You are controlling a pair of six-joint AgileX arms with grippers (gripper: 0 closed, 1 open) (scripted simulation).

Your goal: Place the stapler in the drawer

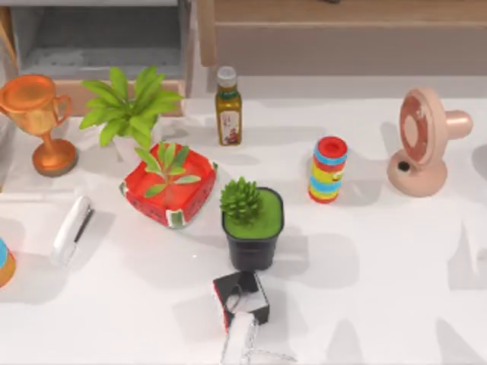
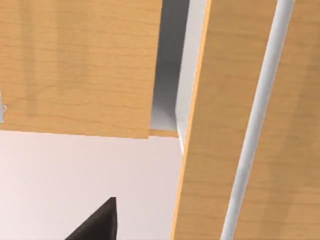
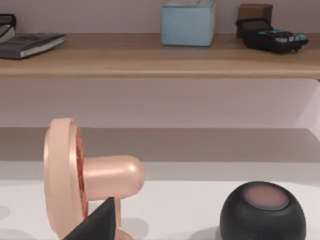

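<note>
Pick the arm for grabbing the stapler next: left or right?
Left, probably. The stapler lies near the table's left edge, and the open drawer sits at the back left too. The right wrist view faces the pink fan, far right.

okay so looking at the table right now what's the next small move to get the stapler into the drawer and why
Probably bring the left arm down over the stapler to grasp it. It lies untouched near the table's left edge, in front of the trophy, while the drawer sits open at the back left, so nothing has been picked up yet.
</note>
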